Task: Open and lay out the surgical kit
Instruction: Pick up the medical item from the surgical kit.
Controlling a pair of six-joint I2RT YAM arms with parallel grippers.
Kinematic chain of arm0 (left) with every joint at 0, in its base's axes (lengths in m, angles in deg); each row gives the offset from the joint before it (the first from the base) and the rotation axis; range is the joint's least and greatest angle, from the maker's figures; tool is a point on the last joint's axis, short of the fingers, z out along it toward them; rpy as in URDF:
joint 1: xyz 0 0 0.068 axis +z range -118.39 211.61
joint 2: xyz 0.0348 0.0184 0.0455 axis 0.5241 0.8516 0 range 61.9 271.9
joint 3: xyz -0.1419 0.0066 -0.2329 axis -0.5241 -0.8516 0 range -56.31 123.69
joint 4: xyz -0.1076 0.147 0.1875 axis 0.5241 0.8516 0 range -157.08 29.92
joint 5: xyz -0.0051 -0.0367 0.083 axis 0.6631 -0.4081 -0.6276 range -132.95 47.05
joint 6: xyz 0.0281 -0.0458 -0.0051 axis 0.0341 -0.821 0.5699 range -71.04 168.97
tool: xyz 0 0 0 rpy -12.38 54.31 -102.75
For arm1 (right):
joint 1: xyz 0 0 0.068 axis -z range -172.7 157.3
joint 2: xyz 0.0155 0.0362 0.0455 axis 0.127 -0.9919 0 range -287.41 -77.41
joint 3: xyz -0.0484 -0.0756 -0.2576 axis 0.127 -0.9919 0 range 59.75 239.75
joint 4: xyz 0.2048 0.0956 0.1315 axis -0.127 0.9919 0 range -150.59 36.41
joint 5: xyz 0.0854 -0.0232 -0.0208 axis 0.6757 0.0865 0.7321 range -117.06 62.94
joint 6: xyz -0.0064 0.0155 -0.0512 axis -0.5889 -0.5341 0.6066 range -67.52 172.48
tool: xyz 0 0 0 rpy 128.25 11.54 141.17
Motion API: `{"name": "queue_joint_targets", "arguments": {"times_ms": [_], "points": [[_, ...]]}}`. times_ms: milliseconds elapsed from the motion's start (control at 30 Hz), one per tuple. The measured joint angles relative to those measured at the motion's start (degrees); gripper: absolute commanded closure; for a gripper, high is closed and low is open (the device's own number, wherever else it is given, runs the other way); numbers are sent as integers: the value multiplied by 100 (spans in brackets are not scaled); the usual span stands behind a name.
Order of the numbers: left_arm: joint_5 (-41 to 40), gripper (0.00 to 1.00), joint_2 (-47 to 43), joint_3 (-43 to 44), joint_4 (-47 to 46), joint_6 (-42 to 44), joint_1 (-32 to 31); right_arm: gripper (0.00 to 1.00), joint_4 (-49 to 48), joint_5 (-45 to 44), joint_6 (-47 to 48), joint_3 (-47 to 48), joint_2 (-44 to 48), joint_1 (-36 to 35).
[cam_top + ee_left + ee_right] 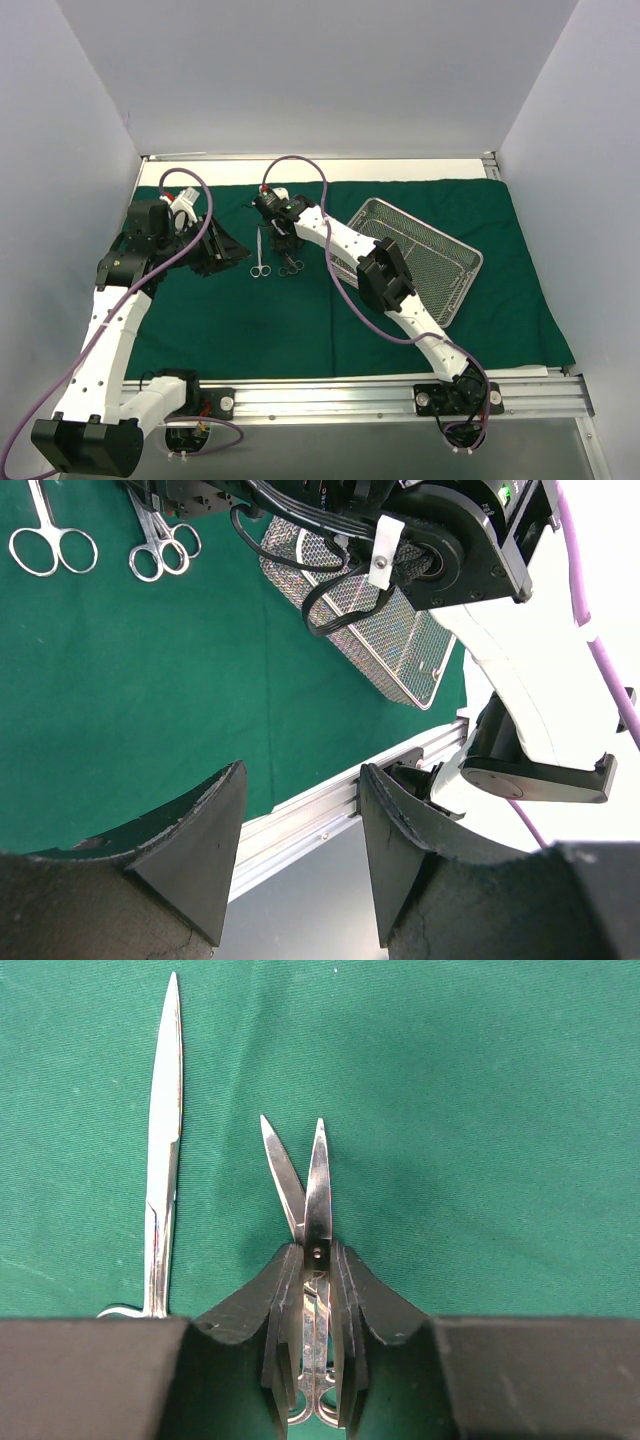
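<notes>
**A:** Starting at the left, what have we got?

**B:** The left gripper (300,780) hangs over the green cloth (250,330) at about nine o'clock, jaws wide apart and holding nothing. The cloth is spread flat over the surface.

**A:** And towards the middle?

**B:** The long scissors (165,1140) lie on the cloth at about ten o'clock, with nothing gripping them. Just beside them on the right, the right gripper (315,1255) is pinched on the short scissors (318,1180) at the pivot. They are two closed pairs lying crossed, and point the same way as the long pair.

**A:** Lifted, or resting on the cloth?

**B:** I can't tell. The tray (455,240) sits at three o'clock, well apart, and looks empty.

**A:** So which step is this?

**B:** I'd say the kit is unwrapped and the instruments are being laid in a row. The next move calls for the short scissors to end up flat, parallel to the long pair and not overlapping. Then the right gripper should let go and lift straight up without dragging them.
</notes>
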Motion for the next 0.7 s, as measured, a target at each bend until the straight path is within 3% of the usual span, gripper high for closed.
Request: {"name": "queue_joint_targets", "arguments": {"times_ms": [300,700], "points": [[2,42,0,0,0,-2,7,57,4,15,-33,2,0,4],[37,42,-2,0,0,-7,9,58,138,57,260,-398,271,42]]}}
